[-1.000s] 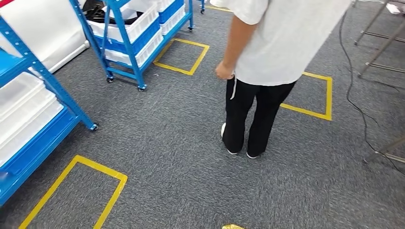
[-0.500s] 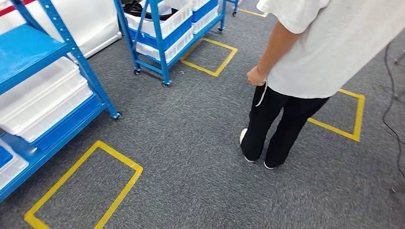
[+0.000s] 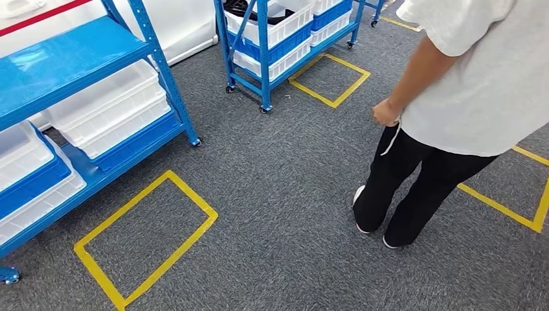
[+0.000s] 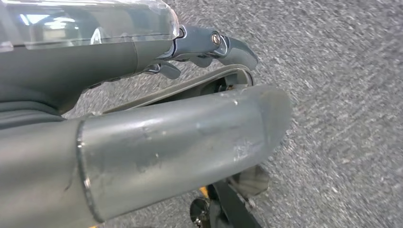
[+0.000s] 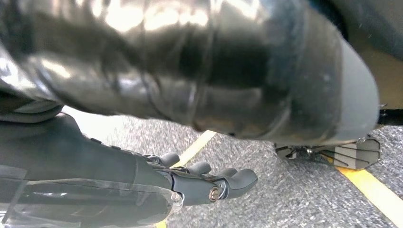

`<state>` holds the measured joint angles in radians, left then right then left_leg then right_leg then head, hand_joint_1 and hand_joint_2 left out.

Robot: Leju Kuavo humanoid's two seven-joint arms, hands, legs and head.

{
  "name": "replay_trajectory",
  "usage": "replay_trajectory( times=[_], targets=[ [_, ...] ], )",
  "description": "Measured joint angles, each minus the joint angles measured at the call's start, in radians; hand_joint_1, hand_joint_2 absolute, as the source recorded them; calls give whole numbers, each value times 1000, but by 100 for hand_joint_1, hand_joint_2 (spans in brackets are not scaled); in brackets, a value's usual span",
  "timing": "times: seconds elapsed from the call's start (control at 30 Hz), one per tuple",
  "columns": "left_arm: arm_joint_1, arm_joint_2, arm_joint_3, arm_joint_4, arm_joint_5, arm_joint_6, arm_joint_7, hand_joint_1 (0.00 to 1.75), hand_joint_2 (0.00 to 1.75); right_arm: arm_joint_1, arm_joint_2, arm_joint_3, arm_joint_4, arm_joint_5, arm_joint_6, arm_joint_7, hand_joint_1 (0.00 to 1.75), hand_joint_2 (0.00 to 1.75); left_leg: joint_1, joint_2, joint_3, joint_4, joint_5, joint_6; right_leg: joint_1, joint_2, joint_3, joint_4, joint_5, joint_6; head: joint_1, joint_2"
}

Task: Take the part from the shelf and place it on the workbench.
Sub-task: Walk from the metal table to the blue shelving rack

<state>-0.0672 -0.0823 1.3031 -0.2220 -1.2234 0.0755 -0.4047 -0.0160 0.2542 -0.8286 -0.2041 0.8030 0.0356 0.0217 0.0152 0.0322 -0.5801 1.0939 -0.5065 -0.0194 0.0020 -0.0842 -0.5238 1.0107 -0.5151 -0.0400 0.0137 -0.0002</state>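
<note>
In head view, a blue shelf (image 3: 78, 58) stood at left w/ white bins (image 3: 110, 107), a farther blue rack (image 3: 272, 39) holding bins w/ dark contents, poss. the part; too small to tell. A person (image 3: 453, 97) stood at right by yellow floor tape (image 3: 145, 236). Handling & grip spot: can't judge yet. Left wrist view: left hand (image 4: 209, 45) hung over carpet, fingers loosely curled, grasping nothing. Right wrist view: right hand (image 5: 204, 178) likewise, nothing in it.

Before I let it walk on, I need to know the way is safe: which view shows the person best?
The head view: the person stands on the grey carpet right of the blue shelves, seen from shoulder to shoes. The wrist views look down at carpet behind each hand.
</note>
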Motion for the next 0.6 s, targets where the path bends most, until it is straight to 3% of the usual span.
replay_trajectory(
  times=[0.07,0.17,0.23,0.3,0.37,0.4,0.43,0.47,0.53,0.6],
  targets=[
    [-3,1,0,0,0,0,-1,0,0,-1,0,0,0,0,0,0,0,0,-8,25,45,-85,22,11,3,-18,2,3,-4,9,0,0],
    [1,2,0,0,0,0,-1,0,0,-4,1,-1,0,0,-1,1,0,0,-10,5,44,-101,28,25,3,-30,7,4,-8,24,0,0],
    [3,1,0,0,0,0,-1,0,0,-5,1,-2,0,0,-1,1,0,0,-4,-11,48,-112,37,35,-1,12,-4,37,-36,36,0,0],
    [0,1,0,0,0,-1,-2,0,0,-4,0,-4,0,0,-1,1,0,0,-2,-27,46,-115,43,41,-7,63,-51,138,-97,44,0,0],
    [-3,1,0,0,0,-1,-2,0,0,-2,0,-6,0,0,-1,2,0,0,-2,-49,42,-113,46,44,-10,76,-103,243,-136,47,0,0],
    [-4,1,0,0,0,-1,-2,0,0,-1,-1,-6,0,0,-1,2,0,0,-1,-63,41,-111,46,44,-12,77,-112,256,-128,48,0,0],
    [-3,1,0,0,0,-1,-2,0,0,0,-2,-7,0,0,-1,2,0,0,0,-77,41,-108,45,43,-15,81,-103,232,-100,48,0,0],
    [-3,0,0,0,0,-1,-2,0,0,0,-2,-7,0,0,-1,2,0,0,1,-91,41,-105,43,40,-19,93,-80,177,-60,48,0,0],
    [-4,0,0,0,0,-1,-2,0,0,0,-3,-7,0,0,-1,1,0,0,2,-116,36,-95,39,30,-25,140,-32,66,-8,47,0,0],
    [-5,0,0,0,0,-1,-2,0,0,0,-3,-7,0,0,-1,1,0,0,3,-138,27,-89,40,16,-23,162,-19,28,-1,43,0,0]
  ],
)
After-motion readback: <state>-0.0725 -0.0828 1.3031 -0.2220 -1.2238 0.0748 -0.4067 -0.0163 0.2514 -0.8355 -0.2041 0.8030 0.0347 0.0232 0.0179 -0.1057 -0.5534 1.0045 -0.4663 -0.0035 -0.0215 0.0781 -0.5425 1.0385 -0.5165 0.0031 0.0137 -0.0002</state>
